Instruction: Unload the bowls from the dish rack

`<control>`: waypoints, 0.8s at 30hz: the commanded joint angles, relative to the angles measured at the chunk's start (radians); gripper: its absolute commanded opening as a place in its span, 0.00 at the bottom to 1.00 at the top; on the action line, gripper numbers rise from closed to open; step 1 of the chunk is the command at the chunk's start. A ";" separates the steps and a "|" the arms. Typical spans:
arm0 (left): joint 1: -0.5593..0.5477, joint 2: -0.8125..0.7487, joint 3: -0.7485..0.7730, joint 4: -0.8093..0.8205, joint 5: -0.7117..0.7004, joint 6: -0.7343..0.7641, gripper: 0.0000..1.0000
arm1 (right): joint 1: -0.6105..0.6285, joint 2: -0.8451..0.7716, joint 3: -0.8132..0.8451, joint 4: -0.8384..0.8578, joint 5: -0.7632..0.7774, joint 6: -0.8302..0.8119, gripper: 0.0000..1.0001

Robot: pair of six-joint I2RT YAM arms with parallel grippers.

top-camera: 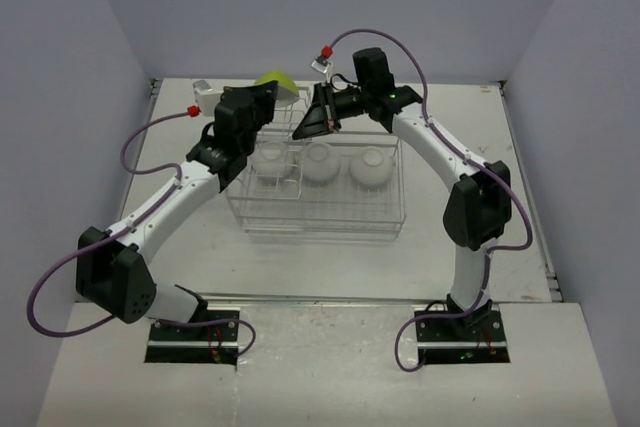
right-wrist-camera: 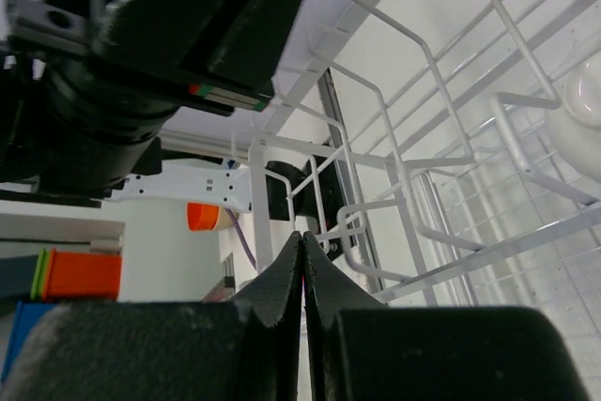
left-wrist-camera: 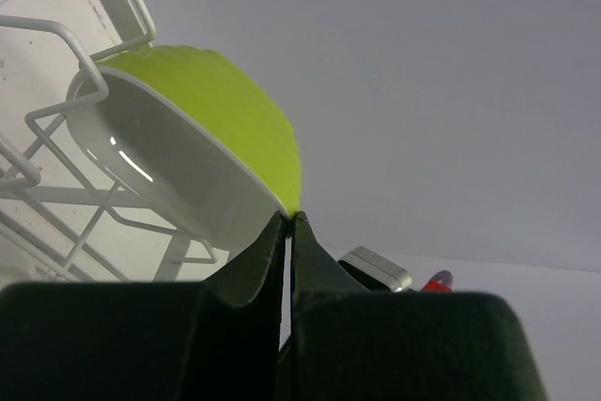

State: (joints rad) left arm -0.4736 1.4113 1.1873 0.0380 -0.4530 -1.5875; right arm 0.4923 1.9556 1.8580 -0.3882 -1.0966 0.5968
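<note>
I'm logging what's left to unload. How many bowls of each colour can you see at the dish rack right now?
White bowls: 3
Lime-yellow bowls: 1
Total: 4 bowls in view. The three white ones are in the low basket of the dish rack and the lime-yellow one is at its far end.

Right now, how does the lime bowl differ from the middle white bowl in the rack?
Colour: the lime bowl is yellow-green outside and white inside, while the middle white bowl is plain white.
Pose: the lime bowl stands on its edge, while the middle white bowl appears to lie mouth down.
Place: the lime bowl sits in the tall slotted end of the rack, the middle white bowl in the low basket part.
Both are small, round and in the rack.
</note>
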 commanded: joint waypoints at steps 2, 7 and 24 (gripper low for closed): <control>0.003 0.037 0.026 -0.059 -0.030 0.012 0.00 | 0.026 0.040 0.033 -0.015 -0.042 -0.022 0.00; 0.003 0.038 0.031 -0.053 -0.027 0.021 0.00 | 0.032 0.054 -0.002 0.012 -0.026 -0.020 0.00; -0.005 -0.037 -0.090 0.117 -0.016 0.038 0.00 | 0.034 0.039 -0.109 0.045 0.115 0.032 0.00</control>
State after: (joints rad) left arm -0.4736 1.4040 1.1435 0.1162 -0.4530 -1.5784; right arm 0.5308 1.9808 1.7779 -0.2985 -1.0996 0.6292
